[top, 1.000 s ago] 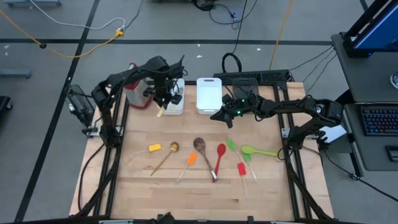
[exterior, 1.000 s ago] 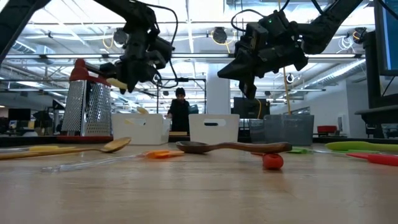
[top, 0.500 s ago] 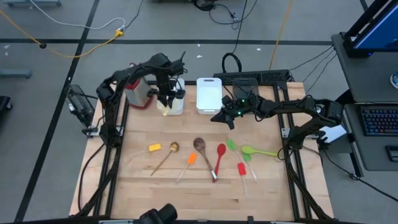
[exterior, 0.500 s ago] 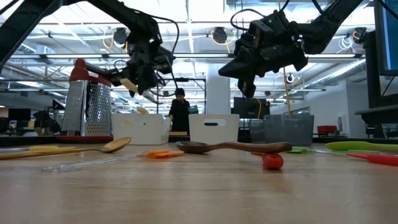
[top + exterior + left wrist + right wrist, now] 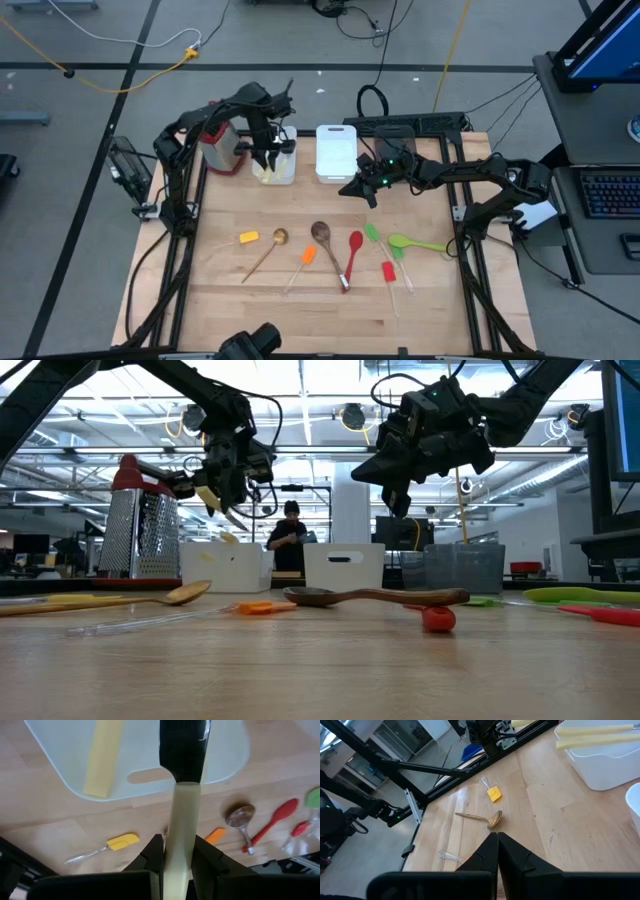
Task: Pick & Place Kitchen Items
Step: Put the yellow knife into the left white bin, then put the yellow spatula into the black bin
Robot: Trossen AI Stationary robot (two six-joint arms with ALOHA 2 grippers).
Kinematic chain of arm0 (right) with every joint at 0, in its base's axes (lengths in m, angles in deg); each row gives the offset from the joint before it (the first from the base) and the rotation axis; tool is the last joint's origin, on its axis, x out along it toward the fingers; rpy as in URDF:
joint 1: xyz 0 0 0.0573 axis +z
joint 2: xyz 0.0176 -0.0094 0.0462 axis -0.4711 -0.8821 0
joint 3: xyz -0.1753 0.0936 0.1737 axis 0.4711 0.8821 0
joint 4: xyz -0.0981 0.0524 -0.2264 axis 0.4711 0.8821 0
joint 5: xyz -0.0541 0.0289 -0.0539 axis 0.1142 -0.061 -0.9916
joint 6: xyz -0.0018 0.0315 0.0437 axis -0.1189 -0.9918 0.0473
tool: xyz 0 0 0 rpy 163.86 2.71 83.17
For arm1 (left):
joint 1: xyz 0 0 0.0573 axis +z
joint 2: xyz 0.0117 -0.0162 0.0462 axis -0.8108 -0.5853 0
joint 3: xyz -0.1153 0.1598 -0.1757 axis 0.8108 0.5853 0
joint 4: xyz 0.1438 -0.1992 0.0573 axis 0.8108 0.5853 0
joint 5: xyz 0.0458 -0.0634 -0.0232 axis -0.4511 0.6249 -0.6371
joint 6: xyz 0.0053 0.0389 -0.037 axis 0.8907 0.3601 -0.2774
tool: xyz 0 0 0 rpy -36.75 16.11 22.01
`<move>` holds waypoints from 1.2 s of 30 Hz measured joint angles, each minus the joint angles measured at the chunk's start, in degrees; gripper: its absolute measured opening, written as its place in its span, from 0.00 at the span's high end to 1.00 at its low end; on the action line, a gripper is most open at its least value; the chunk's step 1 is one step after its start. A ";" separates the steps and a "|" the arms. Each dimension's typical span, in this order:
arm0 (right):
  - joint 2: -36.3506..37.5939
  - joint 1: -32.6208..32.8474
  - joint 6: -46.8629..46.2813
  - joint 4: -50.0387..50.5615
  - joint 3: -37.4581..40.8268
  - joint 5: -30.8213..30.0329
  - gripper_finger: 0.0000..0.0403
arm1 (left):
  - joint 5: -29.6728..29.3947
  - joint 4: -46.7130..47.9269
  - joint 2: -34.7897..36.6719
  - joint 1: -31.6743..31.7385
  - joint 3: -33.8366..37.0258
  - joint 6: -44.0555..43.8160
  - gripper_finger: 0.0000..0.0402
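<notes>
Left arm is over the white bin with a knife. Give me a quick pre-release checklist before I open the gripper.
1. Grip: left gripper shut on the pale-handled knife, handle between the fingers, blade pointing away: ok.
2. Position: high view shows the left gripper above the left white bin; the blade points into the bin: ok.
3. Bin contents: two pale handles already lie inside, one off to the side of the blade: ok.
4. Drop height: in the low view the knife hangs well above the bin rim; whether that is low enough: cannot tell.
5. Right gripper: shut, empty, beside the other white bin, apart from the left arm: ok.
</notes>
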 joint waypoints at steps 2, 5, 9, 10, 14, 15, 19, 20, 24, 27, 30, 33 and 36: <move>0.00 0.02 0.00 0.00 0.00 0.00 1.00 | 0.09 -0.04 0.00 -0.38 1.28 -0.09 0.87; 0.00 0.02 0.00 0.00 0.00 0.00 1.00 | 0.55 0.00 0.00 -0.53 3.53 0.03 0.87; 0.00 0.02 0.00 0.01 0.00 -0.01 1.00 | 1.99 0.09 -0.01 -0.41 6.50 0.05 0.87; 0.00 0.02 0.00 0.01 0.00 0.00 1.00 | 2.00 0.09 0.00 -0.24 6.84 0.02 0.87; 0.00 0.02 0.00 0.02 0.00 0.00 1.00 | 2.78 0.04 0.00 0.07 7.10 0.08 0.87; 0.00 0.02 0.00 0.02 0.00 0.00 1.00 | 2.89 0.03 0.00 0.08 7.10 0.16 0.87; 0.00 0.02 -0.02 0.02 0.00 -0.01 1.00 | 2.89 0.00 0.00 0.36 7.10 0.19 0.87; 0.00 0.02 -0.01 0.02 0.01 0.00 1.00 | 2.93 0.02 0.00 0.43 7.10 0.15 0.87; 0.00 0.02 -0.17 0.02 0.02 -0.02 1.00 | 2.52 0.00 0.00 0.56 7.10 0.13 0.87; 0.00 0.02 -0.19 0.02 0.02 -0.02 1.00 | 1.83 0.02 0.00 0.56 7.10 0.04 0.82; 0.00 0.02 -0.20 0.02 0.02 -0.02 1.00 | 0.03 0.01 0.00 0.56 7.10 -0.54 0.73; 0.00 0.02 -0.20 0.02 0.02 -0.04 1.00 | -1.37 -0.22 0.00 0.56 7.10 -0.61 0.69; 0.00 0.02 -0.20 0.02 0.02 -0.04 1.00 | -1.55 -1.17 0.00 0.58 7.10 -0.78 0.68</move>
